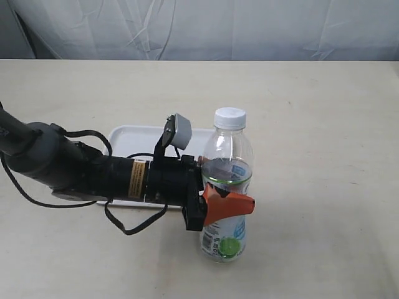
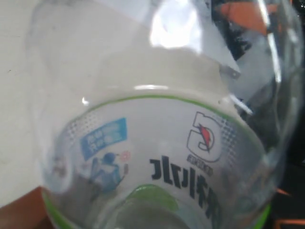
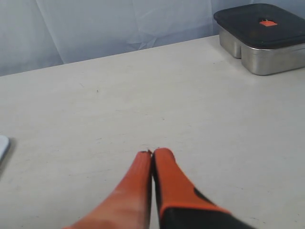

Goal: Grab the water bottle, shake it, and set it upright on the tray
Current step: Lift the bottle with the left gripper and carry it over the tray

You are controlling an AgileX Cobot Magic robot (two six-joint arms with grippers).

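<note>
The water bottle stands upright, white cap on top, green and white label around its lower half. My left gripper is shut on the water bottle at mid-height, one orange finger across its front. The bottle is just off the right front corner of the white tray, not on it; whether its base touches the table I cannot tell. In the left wrist view the bottle fills the picture. My right gripper is shut on nothing, well above bare table, and is outside the exterior view.
The left arm's dark body and its cables lie across the tray's front part. A metal box with a dark lid sits on the table far ahead of the right gripper. White curtain hangs behind the table.
</note>
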